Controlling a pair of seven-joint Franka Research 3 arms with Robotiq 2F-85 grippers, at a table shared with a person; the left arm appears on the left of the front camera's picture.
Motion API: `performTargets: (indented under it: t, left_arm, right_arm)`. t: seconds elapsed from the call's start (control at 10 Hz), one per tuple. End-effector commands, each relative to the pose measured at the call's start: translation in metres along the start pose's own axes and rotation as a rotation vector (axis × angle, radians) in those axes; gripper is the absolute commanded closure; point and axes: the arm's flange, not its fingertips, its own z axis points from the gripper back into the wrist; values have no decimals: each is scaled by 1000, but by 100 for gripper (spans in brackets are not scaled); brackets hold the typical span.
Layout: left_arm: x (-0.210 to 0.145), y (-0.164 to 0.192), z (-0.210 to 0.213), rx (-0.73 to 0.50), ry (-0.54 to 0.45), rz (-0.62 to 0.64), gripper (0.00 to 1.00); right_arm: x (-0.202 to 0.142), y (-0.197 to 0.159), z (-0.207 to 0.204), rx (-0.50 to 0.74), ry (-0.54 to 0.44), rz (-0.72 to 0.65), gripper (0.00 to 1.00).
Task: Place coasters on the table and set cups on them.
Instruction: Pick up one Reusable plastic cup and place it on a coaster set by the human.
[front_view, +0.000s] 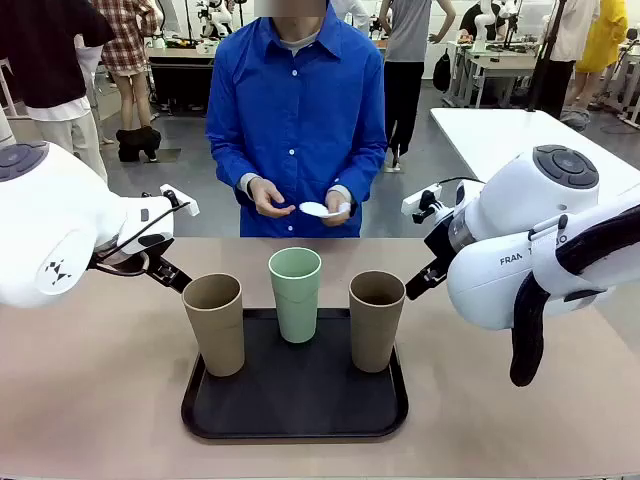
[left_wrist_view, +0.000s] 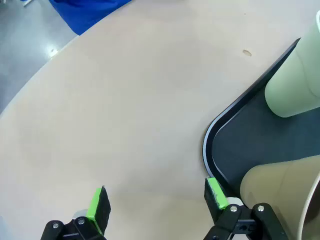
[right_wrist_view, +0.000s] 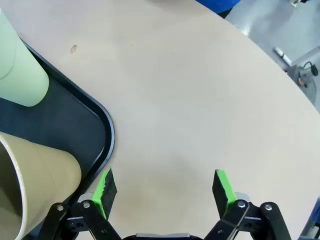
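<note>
Three cups stand upright on a black tray (front_view: 296, 425): a tan one (front_view: 213, 322) at the left, a mint green one (front_view: 296, 293) in the middle, a second tan one (front_view: 376, 318) at the right. Across the table (front_view: 90, 400), the person holds a white coaster (front_view: 314, 209) in one hand above the far edge. My left gripper (left_wrist_view: 157, 197) hangs open over bare tabletop beside the tray's left corner (left_wrist_view: 207, 145), close to the left tan cup (left_wrist_view: 280, 192). My right gripper (right_wrist_view: 165, 186) is open too, just right of the tray (right_wrist_view: 102, 130) and the right tan cup (right_wrist_view: 35, 175).
Bare tabletop stretches left, right and beyond the tray toward the person. A white table (front_view: 500, 135) stands behind at the right. Other people stand in the background.
</note>
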Motion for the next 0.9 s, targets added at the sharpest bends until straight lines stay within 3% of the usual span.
performTargets:
  t: [0.0,0.8]
  left_arm:
    - [0,0,0,0,0,0,0]
    - [0,0,0,0,0,0,0]
  right_arm:
    - [0,0,0,0,0,0,0]
    - [0,0,0,0,0,0,0]
